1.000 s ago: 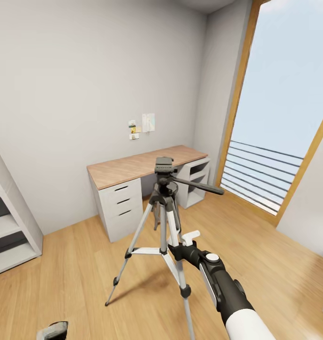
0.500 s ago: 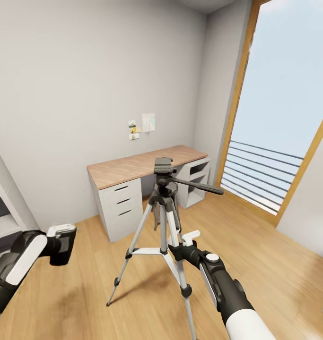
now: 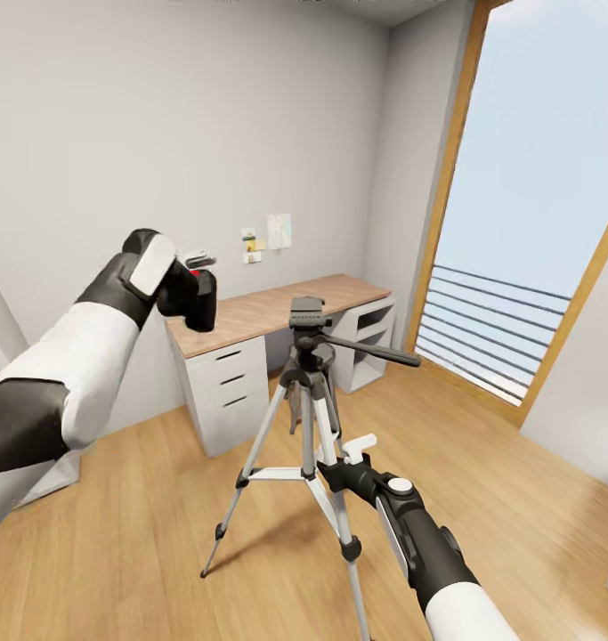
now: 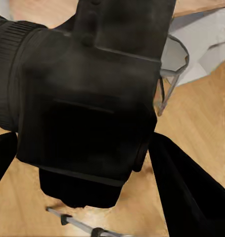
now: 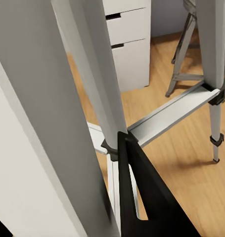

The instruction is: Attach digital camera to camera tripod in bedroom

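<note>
The digital camera (image 3: 195, 298) was held clamped in the left gripper (image 3: 190, 283) at upper left, well apart from the camera tripod (image 3: 308, 392) at centre. The right gripper (image 3: 352, 454) was closed around a tripod leg. Carrying was under way; alignment over the tripod's head was judged next.

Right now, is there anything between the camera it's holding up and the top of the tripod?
No. In the head view, the camera hangs apart from the tripod head, with just air between them; the desk sits behind.
</note>
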Available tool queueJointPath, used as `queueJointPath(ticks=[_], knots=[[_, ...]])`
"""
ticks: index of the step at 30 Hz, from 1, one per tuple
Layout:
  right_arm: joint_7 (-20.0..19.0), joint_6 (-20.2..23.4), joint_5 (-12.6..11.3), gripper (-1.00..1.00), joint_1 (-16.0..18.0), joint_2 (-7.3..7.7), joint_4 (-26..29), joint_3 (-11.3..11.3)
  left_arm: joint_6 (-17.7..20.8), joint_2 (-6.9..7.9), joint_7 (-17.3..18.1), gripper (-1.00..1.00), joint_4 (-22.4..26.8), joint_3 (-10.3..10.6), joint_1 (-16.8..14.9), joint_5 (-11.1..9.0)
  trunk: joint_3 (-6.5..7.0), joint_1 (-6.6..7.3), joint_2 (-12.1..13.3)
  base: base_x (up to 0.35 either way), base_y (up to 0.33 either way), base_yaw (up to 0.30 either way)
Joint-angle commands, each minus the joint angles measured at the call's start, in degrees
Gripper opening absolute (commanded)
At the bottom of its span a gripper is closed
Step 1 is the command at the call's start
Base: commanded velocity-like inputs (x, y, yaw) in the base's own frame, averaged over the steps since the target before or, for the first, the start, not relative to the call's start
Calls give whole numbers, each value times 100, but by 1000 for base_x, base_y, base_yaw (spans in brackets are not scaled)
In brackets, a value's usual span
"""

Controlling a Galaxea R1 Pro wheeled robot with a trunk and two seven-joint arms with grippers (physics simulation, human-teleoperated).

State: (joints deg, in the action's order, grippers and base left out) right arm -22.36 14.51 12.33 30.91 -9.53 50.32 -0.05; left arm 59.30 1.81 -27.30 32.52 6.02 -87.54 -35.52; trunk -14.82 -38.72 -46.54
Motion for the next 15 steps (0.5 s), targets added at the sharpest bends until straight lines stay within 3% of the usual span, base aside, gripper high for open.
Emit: queueJointPath(ticks=[1,7,15], knots=[[-29,21,109,-100,3,-1,4,-4,45,-245,312,-100,-309,41,-601,187,-10,-2,-4,0,0,0],[-34,25,104,-100,3,0,4,-4,15,-475,1223,-100,-370,53,-903,291,-10,-2,-4,0,0,0],[-33,26,103,-100,3,2,4,-4,-37,-547,1784,-100,-252,77,-947,315,-10,-2,-4,0,0,0]])
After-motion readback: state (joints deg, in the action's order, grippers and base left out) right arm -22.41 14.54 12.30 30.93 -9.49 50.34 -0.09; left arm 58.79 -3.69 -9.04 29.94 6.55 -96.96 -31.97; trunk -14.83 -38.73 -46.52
